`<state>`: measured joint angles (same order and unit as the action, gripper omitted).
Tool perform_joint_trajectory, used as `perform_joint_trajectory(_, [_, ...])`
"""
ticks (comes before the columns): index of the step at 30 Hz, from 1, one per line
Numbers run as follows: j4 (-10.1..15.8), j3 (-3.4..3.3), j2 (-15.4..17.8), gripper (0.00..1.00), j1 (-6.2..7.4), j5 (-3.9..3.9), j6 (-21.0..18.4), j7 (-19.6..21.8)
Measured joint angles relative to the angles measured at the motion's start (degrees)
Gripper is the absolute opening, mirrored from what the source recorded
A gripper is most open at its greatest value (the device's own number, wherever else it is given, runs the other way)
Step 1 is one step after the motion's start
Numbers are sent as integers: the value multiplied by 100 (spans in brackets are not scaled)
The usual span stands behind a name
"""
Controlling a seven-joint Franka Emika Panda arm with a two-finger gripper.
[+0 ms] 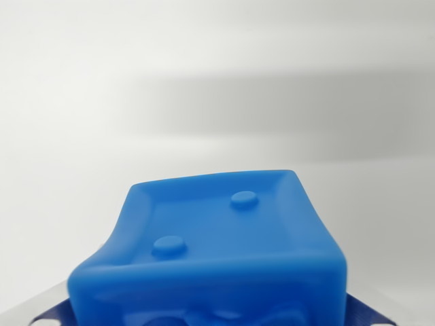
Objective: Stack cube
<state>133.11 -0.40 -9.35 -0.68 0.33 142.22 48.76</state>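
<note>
Wrist view shows you the blue cube close below the camera, above the pale desk. It looks soft, light, rubbery; squeeze opposite flat sides. Jaws apparently gripping it, though you cannot tell for sure.

The blue cube looks like soft, glossy rubbery plastic, smooth with two raised studs on its top face. Beneath it, the white surface appears matt and even.
</note>
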Motion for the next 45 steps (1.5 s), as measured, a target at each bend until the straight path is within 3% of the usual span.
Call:
perform_joint_trajectory(23, [810, 20, 721, 0, 148, -6, 85, 394])
perform_joint_trajectory(45, [1556, 92, 1464, 0, 273, -8, 99, 803])
